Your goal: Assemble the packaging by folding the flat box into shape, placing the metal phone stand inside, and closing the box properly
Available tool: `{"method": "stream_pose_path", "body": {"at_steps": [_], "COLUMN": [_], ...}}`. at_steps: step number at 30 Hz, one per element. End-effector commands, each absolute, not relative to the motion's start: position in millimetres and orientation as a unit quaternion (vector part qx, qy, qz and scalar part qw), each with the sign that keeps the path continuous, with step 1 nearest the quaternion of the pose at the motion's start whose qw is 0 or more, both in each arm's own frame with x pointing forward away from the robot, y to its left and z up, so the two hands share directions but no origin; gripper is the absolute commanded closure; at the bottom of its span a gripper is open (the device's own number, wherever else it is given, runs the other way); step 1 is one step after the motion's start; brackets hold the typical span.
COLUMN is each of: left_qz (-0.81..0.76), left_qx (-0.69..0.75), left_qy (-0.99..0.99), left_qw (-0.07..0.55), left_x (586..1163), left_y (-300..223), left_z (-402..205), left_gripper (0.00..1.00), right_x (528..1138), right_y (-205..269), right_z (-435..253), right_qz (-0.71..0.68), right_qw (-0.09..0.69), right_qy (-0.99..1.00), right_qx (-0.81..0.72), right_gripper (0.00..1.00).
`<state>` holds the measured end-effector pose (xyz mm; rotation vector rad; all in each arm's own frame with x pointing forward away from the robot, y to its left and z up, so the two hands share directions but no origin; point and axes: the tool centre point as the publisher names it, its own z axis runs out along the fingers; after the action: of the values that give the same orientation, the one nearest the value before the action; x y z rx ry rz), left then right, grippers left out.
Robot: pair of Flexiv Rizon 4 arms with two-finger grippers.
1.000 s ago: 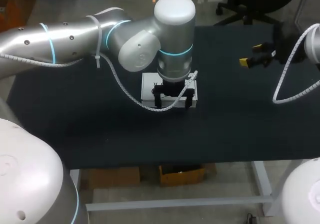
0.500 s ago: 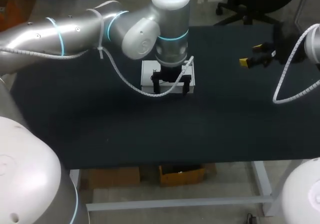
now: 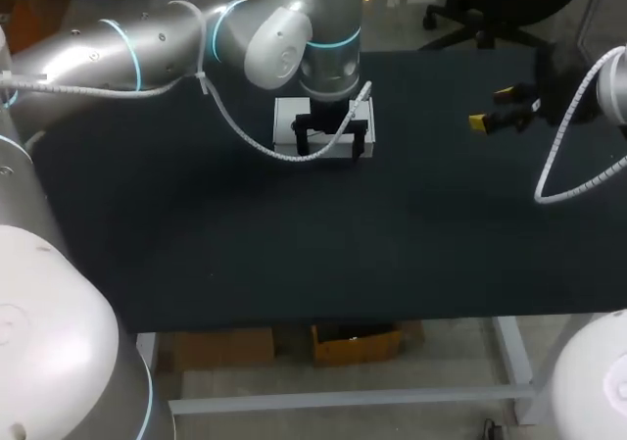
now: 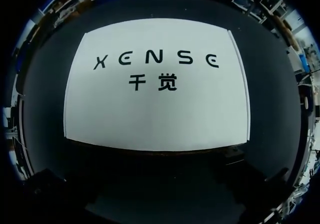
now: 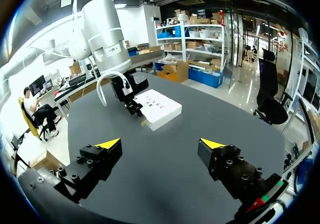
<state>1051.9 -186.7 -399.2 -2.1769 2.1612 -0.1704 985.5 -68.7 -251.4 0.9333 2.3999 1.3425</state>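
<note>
The fingers (image 3: pixel 302 144) of my left gripper (image 3: pixel 331 152) are apart. They stand along the near long side of the white box (image 3: pixel 323 117), right up against it. I cannot tell if both of them touch it. They do not clamp it from two sides. From my right wrist, the left gripper (image 5: pixel 133 106) sits at the box's (image 5: pixel 159 108) edge on the side toward my left arm (image 5: pixel 102 29).

From my left wrist, the box (image 4: pixel 157 107) fills the space just ahead of my fingers. Its flat white top has dark print on it.

The box is shut, with its lid down flat, so I cannot see what is inside. It lies flat on the dark table (image 3: pixel 196 244), toward the far side and near the middle. Its long way runs left to right, and a long side faces my left gripper.

My right gripper (image 5: pixel 161 144) is over the table's far right part, well apart from the box. Its yellow fingertips (image 5: pixel 111 143) are wide apart with only table between them. From above, my right gripper (image 3: pixel 493 108) hangs to the right of the box.
</note>
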Motion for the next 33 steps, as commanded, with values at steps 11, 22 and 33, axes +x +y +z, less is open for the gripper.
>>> {"method": "stream_pose_path", "body": {"at_steps": [11,22,33], "left_qz": [-0.023,-0.020,-0.024], "left_qx": [-0.712,-0.717,-0.727], "left_qy": [0.702,0.697,0.686], "left_qw": [0.015,0.012,0.008], "left_x": [1111,1148,1183], "left_y": [-192,-190,-180], "left_z": [-401,-398,-393], "left_gripper": [0.00,0.00,0.00], "right_x": [986,986,986], "right_y": [-71,-71,-71], "right_z": [-251,-251,-251], "right_qz": [0.462,0.462,0.462], "right_qw": [0.116,0.116,0.116], "right_qy": [0.820,0.820,0.820], "right_qx": [0.317,0.317,0.317], "right_gripper": [0.00,0.00,0.00]}}
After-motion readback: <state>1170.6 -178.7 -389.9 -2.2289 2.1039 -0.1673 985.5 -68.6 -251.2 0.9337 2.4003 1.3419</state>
